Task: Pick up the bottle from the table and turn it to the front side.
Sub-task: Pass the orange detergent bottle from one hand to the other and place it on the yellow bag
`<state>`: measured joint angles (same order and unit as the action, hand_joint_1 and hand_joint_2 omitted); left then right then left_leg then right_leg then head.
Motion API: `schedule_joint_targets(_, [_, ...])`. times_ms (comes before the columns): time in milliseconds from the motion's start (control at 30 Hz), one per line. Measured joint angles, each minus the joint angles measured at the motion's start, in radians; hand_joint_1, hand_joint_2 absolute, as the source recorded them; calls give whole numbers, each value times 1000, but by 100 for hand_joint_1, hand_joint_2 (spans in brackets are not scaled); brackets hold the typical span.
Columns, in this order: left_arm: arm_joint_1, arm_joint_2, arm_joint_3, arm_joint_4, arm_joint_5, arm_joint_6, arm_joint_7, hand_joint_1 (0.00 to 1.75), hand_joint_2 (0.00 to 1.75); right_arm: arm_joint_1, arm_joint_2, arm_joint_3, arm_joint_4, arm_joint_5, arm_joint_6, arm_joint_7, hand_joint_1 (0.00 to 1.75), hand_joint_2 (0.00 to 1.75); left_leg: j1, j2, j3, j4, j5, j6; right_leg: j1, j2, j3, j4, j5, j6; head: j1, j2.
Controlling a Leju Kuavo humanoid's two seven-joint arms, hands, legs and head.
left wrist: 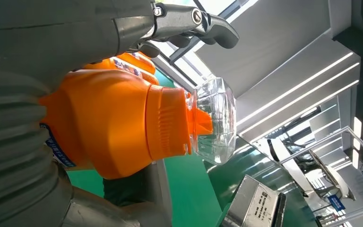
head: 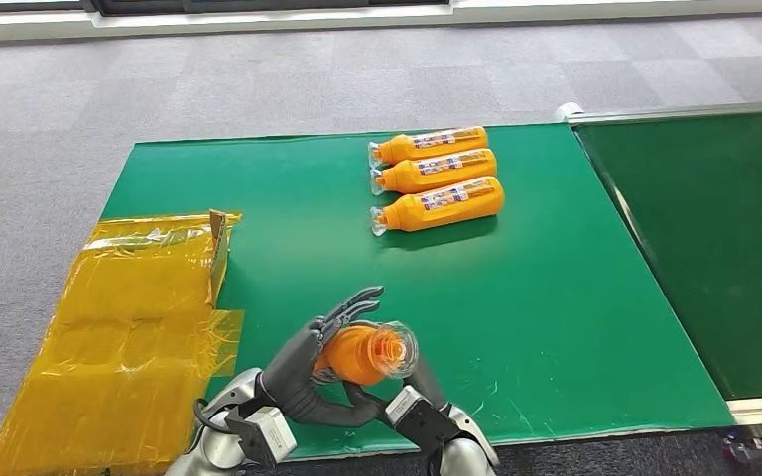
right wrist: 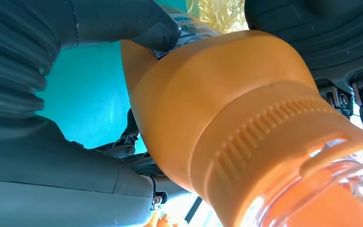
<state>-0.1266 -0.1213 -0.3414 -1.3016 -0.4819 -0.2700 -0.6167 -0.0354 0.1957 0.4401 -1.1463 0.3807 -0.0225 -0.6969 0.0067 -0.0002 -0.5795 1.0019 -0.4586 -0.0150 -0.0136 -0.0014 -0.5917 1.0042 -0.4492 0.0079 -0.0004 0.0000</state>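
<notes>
Low in the frame's centre, the left hand and right hand together clasped an orange bottle; uneven turning risked it slipping.

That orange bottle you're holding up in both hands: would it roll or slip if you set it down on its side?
The held bottle probably would roll: its body looks rounded. It seems stiff, keeping its shape between the left robot hand and right robot hand. The glossy plastic and clear cap may be slippery.
</notes>
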Motion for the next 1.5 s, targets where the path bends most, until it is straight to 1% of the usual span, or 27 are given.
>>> schedule_joint_targets(67, [0,0,0,4,3,16,3,0,175,-2,0,0,8,1,-2,-1,175,175,0,0,0,0,0,0,0,0,0,0,0,0,0,0])
schedule_joint_targets(133, [0,-4,0,8,-1,59,15,0,175,-4,0,0,14,2,-7,-1,175,175,0,0,0,0,0,0,0,0,0,0,0,0,0,0])
schedule_joint_targets(233, [-3,-19,0,13,-47,192,71,0,175,-5,0,0,19,5,-14,-1,175,175,0,0,0,0,0,0,0,0,0,0,0,0,0,0])
schedule_joint_targets(300, [-15,-31,-4,19,-151,303,136,0,175,-8,0,-1,22,6,-15,2,175,175,0,0,0,0,0,0,0,0,0,0,0,0,0,0])
schedule_joint_targets(367, [-35,-42,-20,31,-295,392,213,0,175,-17,0,-4,29,7,-15,8,175,175,0,0,0,0,0,0,0,-1,0,0,0,0,0,0])
schedule_joint_targets(467, [-64,-53,-47,64,-447,443,306,0,175,-35,4,-9,37,9,-11,11,175,175,0,1,0,0,0,1,0,0,0,0,1,0,0,0])
schedule_joint_targets(567, [-93,-61,-66,108,-544,467,365,0,175,-47,6,-18,43,7,-8,14,175,175,0,2,0,0,1,1,0,0,-1,0,1,1,0,0])
schedule_joint_targets(700, [-132,-68,-80,159,-596,482,385,0,175,-57,6,-40,50,4,-4,16,175,175,0,1,0,0,1,0,0,1,-1,0,1,0,0,0])
schedule_joint_targets(833, [-168,-72,-88,210,-611,472,381,0,175,-60,6,-56,61,2,-1,19,175,175,0,1,-1,0,1,0,0,1,-1,0,1,0,0,0])
schedule_joint_targets(1000, [-206,-74,-93,264,-612,446,356,0,175,-64,6,-70,80,3,0,19,175,175,0,1,-1,0,1,0,0,1,-1,0,1,0,0,0])
schedule_joint_targets(1133, [-220,-74,-93,289,-604,435,341,0,175,-65,6,-74,93,5,-3,19,175,175,0,1,-1,0,1,0,0,1,-2,0,1,0,0,0])
schedule_joint_targets(1400, [-228,-74,-93,306,-601,434,338,0,175,-68,6,-75,103,5,-4,19,175,175,0,1,-1,0,1,0,0,1,-2,0,1,0,0,0])
schedule_joint_targets(1500, [-229,-74,-93,309,-601,434,338,131,175,-69,6,-75,105,5,-4,19,175,175,0,1,-1,0,1,0,0,1,-2,0,1,0,0,0])
